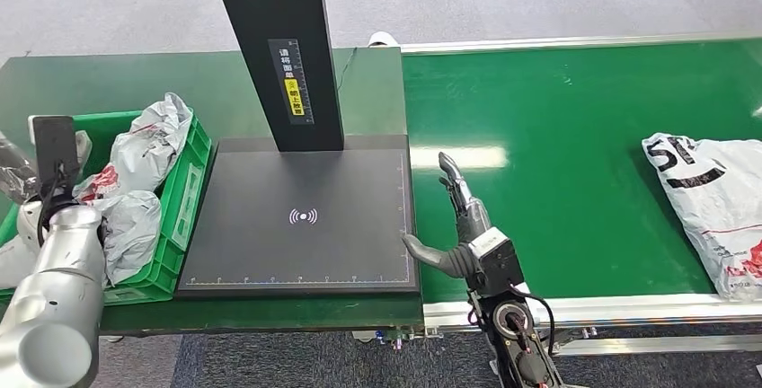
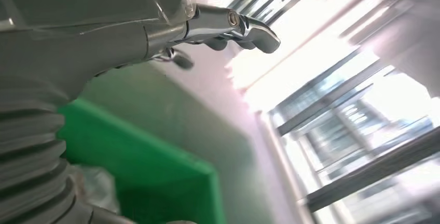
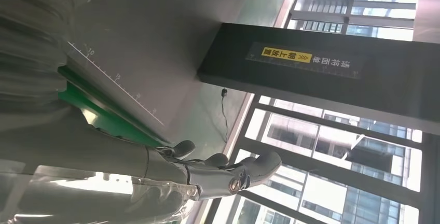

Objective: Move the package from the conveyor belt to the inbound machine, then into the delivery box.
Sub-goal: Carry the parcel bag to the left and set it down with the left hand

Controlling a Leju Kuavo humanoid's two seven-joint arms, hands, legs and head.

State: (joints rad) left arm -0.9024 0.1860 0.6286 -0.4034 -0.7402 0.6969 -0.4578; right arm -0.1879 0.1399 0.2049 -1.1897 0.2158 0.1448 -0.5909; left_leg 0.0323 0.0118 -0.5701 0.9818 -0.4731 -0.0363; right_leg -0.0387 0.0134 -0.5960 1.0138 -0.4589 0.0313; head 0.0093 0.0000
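A white plastic package point(image 1: 710, 213) with black and red print lies on the green conveyor belt point(image 1: 557, 172) at its far right. The inbound machine's black platform point(image 1: 301, 217) stands bare left of the belt, under its black post point(image 1: 279, 47). My right hand point(image 1: 460, 226) hovers over the belt's left end, just beside the platform's right edge, fingers spread and holding nothing; the right wrist view shows the same hand point(image 3: 207, 175) empty. My left hand point(image 2: 155, 22) is over the green delivery box point(image 1: 184, 199), fingers extended, nothing in it.
Several grey-white packages point(image 1: 144, 154) lie in the delivery box. The belt's metal front rail point(image 1: 629, 309) runs along the near edge. The post point(image 3: 321, 73) rises from the back of the platform point(image 3: 135, 42). My left arm point(image 1: 54, 298) reaches up at the lower left.
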